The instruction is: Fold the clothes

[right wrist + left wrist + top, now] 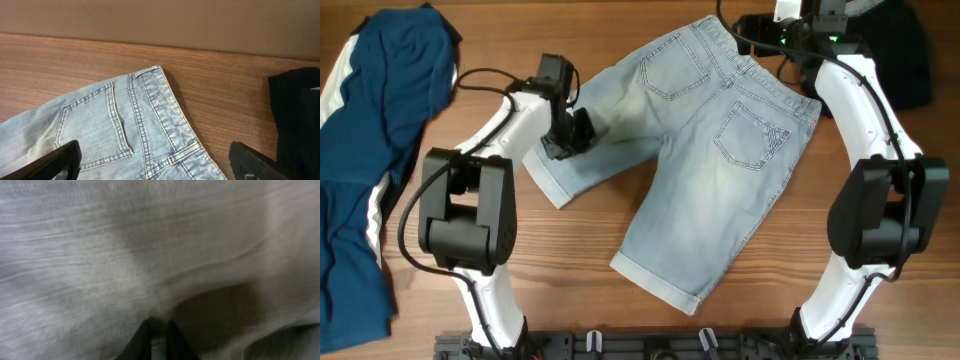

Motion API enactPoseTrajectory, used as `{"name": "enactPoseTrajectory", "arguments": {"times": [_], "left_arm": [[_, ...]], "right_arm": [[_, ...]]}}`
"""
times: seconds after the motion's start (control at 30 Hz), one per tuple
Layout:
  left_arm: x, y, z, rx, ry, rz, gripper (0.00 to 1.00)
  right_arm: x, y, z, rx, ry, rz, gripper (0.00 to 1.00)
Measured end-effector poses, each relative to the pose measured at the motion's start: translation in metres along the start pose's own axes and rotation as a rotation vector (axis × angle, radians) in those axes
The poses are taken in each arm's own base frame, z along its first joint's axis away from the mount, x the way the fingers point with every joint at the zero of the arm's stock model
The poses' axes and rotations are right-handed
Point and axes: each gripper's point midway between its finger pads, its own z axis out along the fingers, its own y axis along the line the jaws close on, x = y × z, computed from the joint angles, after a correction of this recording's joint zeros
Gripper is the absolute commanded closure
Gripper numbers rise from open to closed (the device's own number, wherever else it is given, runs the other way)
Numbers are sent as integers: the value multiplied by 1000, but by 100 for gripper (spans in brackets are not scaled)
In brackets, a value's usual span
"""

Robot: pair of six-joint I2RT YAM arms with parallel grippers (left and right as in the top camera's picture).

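Your left gripper (158, 330) is pinched shut on the denim shorts (710, 170), mid-table, midway across one leg; your right gripper (155, 155) gapes wide over the waistband corner, bare table (225, 75) beyond, black garment (300, 115) near

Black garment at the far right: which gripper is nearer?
Right. The right gripper hovers at the denim shorts waistband, beside the black garment; the left gripper is on the far leg.
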Motion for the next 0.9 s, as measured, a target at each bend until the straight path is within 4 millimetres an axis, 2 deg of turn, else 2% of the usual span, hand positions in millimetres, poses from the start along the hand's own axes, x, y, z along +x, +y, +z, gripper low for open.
{"name": "enactPoseTrajectory", "arguments": {"times": [0.2, 0.37, 0.47, 0.63, 0.7, 0.9], "left_arm": [[-1, 2, 9, 12, -8, -12, 96], [-16, 0, 14, 65, -20, -31, 96], [-40, 0, 19, 143, -46, -52, 96], [-92, 5, 20, 280, -165, -42, 96], [-119, 8, 16, 325, -255, -10, 96], [-169, 27, 5, 260, -408, 42, 96]], "right_arm": [[1, 0, 0, -1, 3, 9, 7], [7, 0, 0, -1, 28, 17, 8], [11, 1, 0, -2, 44, 26, 8], [14, 1, 0, -2, 55, 29, 8], [14, 1, 0, -3, 55, 30, 8], [13, 2, 0, -4, 54, 31, 8]]}}
